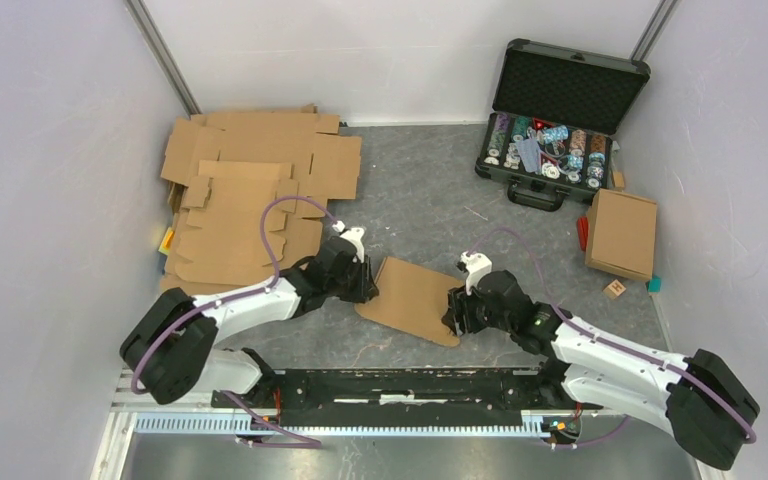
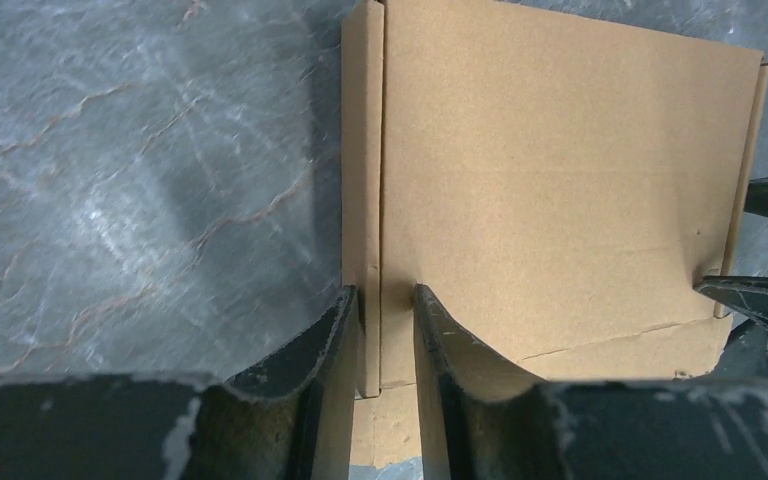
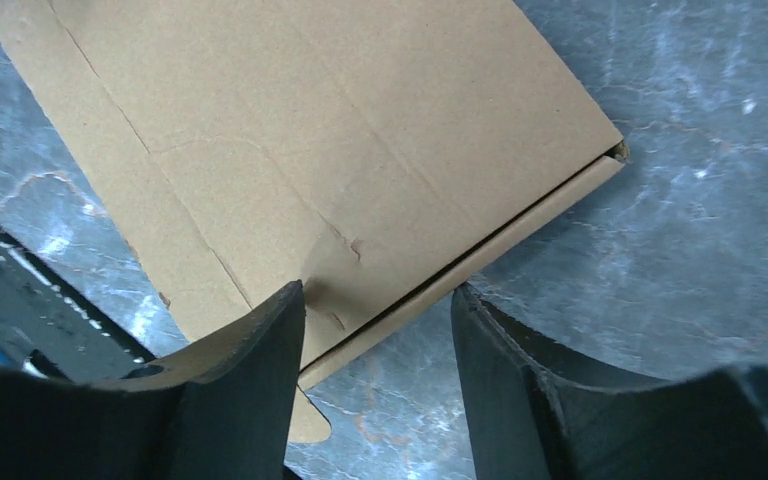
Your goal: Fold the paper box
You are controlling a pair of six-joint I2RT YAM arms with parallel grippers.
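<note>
The left gripper [image 2: 384,296] has its jaws drawn narrow, pinching the upturned left edge strip of the flat brown cardboard box [image 2: 550,170]. The right gripper [image 3: 378,300] stands wide astride the box's opposite edge, one finger [image 3: 250,370] pressing the cardboard, the other over the grey marbled table [image 3: 700,230]. From above, the box lies at lower centre of the frame, between both grippers.

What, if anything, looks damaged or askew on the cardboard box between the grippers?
The cardboard box has a small crumpled dent with stray creases in its top panel, close to the edge between the right gripper's fingers.
</note>
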